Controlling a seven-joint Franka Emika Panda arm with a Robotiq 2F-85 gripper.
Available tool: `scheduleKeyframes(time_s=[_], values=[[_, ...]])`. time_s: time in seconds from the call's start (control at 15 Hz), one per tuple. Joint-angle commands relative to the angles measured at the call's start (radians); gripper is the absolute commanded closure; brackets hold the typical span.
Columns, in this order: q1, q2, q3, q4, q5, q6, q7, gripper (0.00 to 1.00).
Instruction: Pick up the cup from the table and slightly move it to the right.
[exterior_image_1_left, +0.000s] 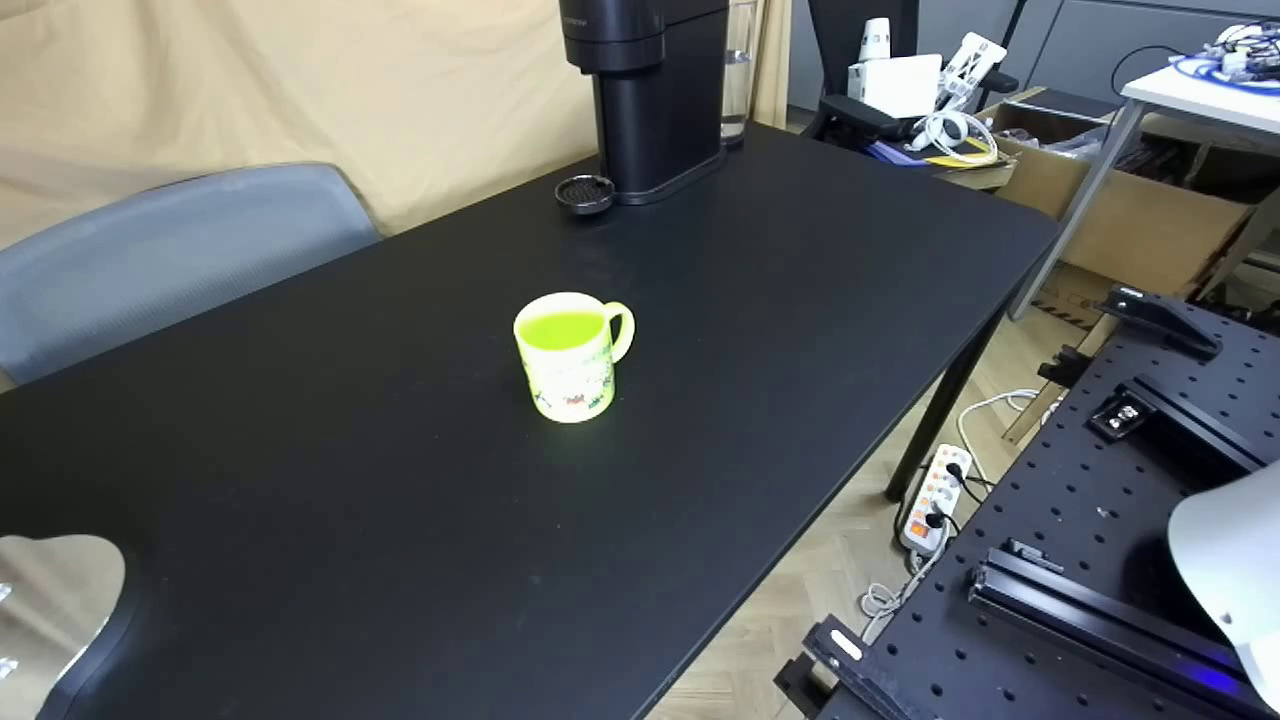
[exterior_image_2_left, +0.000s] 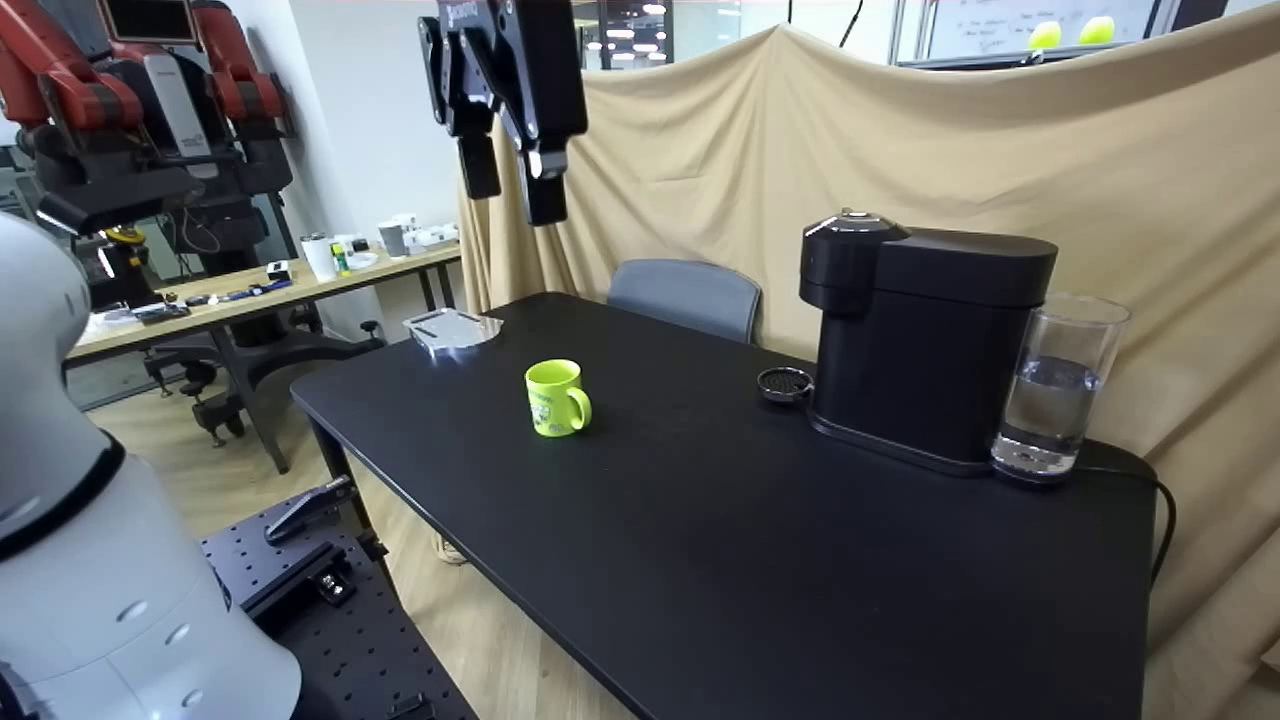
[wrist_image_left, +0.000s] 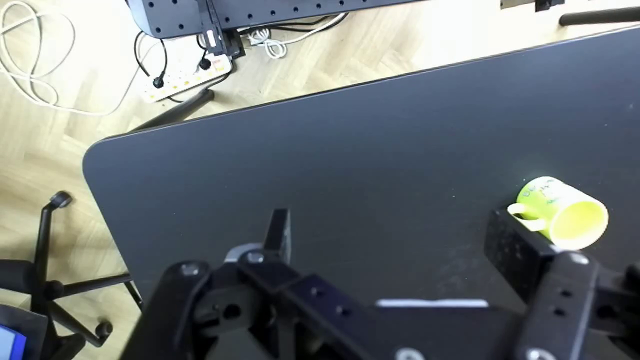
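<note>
"Is anything being gripped by the claw (exterior_image_2_left: 512, 190)?"

"Nothing; its fingers (wrist_image_left: 515, 255) are being held wide apart, well above the table (exterior_image_2_left: 750, 530)."

"And where is the cup (exterior_image_2_left: 553, 400) being borne?"

"Upright on the table, lower than the claw. In the wrist view it is being framed outside the gap, past the finger at that view's right, its handle (wrist_image_left: 533, 224) being pointed toward that finger."

"So is a sideways shift being called for ahead of any lowering?"

"Seemingly, toward the cup's side; how far is not being shown clearly, depth being hard to judge."
</note>
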Motion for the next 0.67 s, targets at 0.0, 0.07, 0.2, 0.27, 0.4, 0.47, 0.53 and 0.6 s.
scheduleKeyframes(time_s=[0.0, 0.07, 0.2, 0.27, 0.4, 0.47, 0.53, 0.6], values=[[0.004, 0.0, -0.002, 0.002, -0.002, -0.002, 0.002, 0.0], [0.015, 0.014, -0.001, 0.001, 0.003, 0.013, -0.005, 0.0], [0.057, 0.057, 0.016, -0.011, 0.007, 0.063, -0.031, 0.0], [0.077, 0.077, 0.023, -0.016, 0.013, 0.091, -0.044, 0.0], [0.133, 0.148, 0.05, -0.031, 0.031, 0.181, -0.061, 0.0], [0.162, 0.193, 0.066, -0.036, 0.042, 0.232, -0.066, 0.0], [0.193, 0.246, 0.084, -0.039, 0.052, 0.293, -0.071, 0.0], [0.221, 0.299, 0.101, -0.038, 0.066, 0.345, -0.079, 0.0]])
